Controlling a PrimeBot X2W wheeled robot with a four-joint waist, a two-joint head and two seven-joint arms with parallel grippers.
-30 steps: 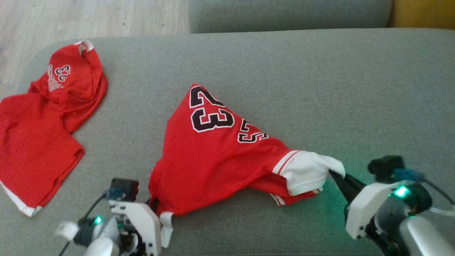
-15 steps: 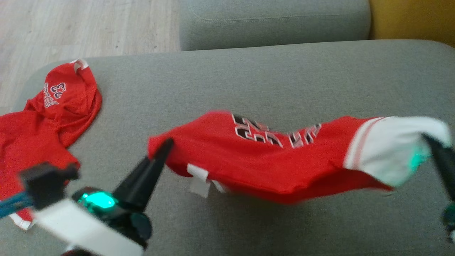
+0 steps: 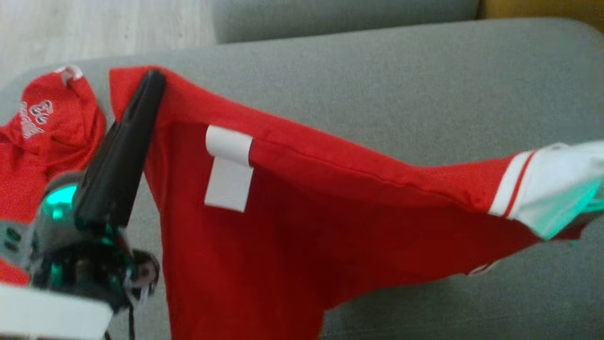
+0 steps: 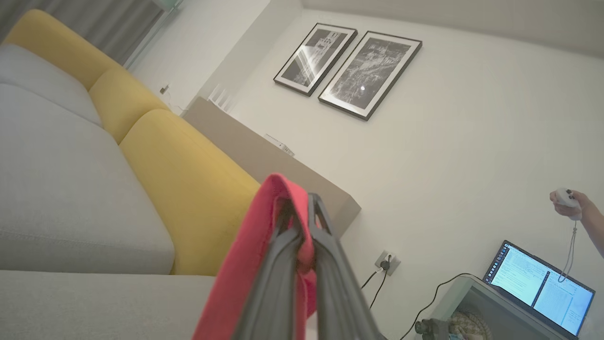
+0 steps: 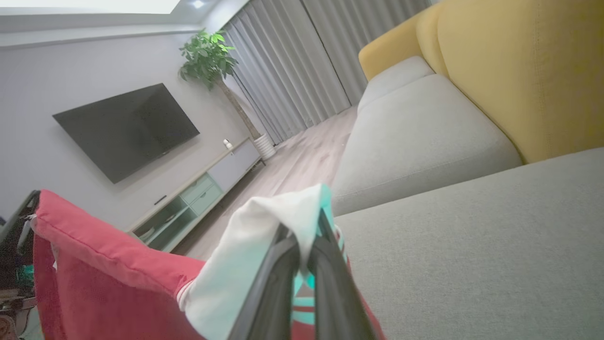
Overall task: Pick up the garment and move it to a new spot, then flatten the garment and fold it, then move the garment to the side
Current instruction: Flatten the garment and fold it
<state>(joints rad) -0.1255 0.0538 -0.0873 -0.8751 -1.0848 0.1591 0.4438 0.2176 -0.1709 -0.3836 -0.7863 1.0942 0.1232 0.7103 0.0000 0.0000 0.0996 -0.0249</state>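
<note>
The grey sofa seat (image 3: 387, 80) fills the scene. The red garment (image 3: 283, 226) hangs above it, strung between the two arms, with its top edge running from the far left down to the right and its body drooping toward the near side. A second red jersey (image 3: 33, 141) lies crumpled at the far left end of the seat, well out of this. The left gripper (image 3: 153, 80) is pinched tight on the garment's red corner. The right gripper (image 5: 306, 236) is closed just as tight on the white trim (image 3: 552, 184) at the other end. I'd judge the cloth light, thin and quite limp, so it will sag, swing and slip easily. Corners and doubled hems, as held now, look like the safest places to hold it and should keep one edge taut for laying flat. The head view gives the whole span and the droop. The wrist views show the cloth actually nipped between the fingers, and the left one also catches a person's hand (image 4: 568, 203) holding a controller above a laptop (image 4: 542, 288). A small white label (image 3: 229, 174) dangles below the top edge.
</note>
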